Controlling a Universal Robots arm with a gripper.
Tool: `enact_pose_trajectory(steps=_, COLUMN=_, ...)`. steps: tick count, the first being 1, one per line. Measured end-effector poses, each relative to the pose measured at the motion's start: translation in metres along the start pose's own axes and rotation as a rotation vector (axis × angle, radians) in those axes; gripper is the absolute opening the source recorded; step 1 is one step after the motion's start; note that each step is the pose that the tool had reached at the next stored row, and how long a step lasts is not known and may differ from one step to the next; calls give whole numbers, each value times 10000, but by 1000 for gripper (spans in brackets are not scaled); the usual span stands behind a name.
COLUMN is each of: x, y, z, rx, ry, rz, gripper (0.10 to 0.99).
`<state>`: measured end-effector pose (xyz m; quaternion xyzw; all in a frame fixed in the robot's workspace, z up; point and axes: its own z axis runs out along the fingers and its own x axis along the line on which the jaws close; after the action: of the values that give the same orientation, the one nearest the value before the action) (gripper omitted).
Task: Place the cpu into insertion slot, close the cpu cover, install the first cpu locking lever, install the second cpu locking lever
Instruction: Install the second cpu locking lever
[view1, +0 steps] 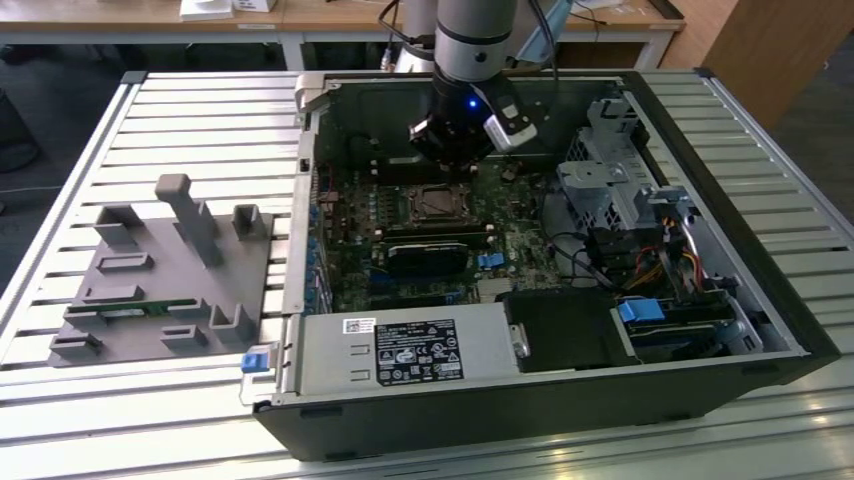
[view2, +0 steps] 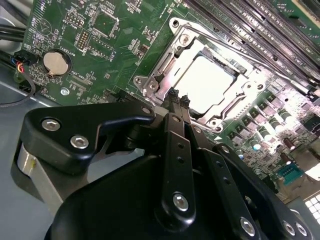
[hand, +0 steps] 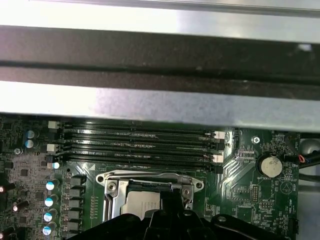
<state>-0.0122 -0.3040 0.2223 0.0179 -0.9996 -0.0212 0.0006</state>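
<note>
Gripper (view2: 176, 97) seen w/ fingers pressed together, nothing held, tips just above edge of cpu cover (view2: 165, 55). Cover is down over insertion slot (view1: 434, 203); cpu (view2: 207, 82) seated inside, visible thru window.

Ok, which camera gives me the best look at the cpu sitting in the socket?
The second wrist view: the cpu shows its whole pale top, framed by the cpu cover, just beyond the gripper. In the first wrist view the gripper hides part of the chip. The exterior view shows it small, below the arm.
</note>
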Motion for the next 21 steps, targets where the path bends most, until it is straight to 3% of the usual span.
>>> enact_pose_trajectory(steps=15, x=2, y=-53, z=-4, rx=0, ry=0, rz=0, gripper=106)
enact_pose_trajectory(steps=21, x=2, y=-55, z=-117, rx=-19, ry=35, rz=1, gripper=106)
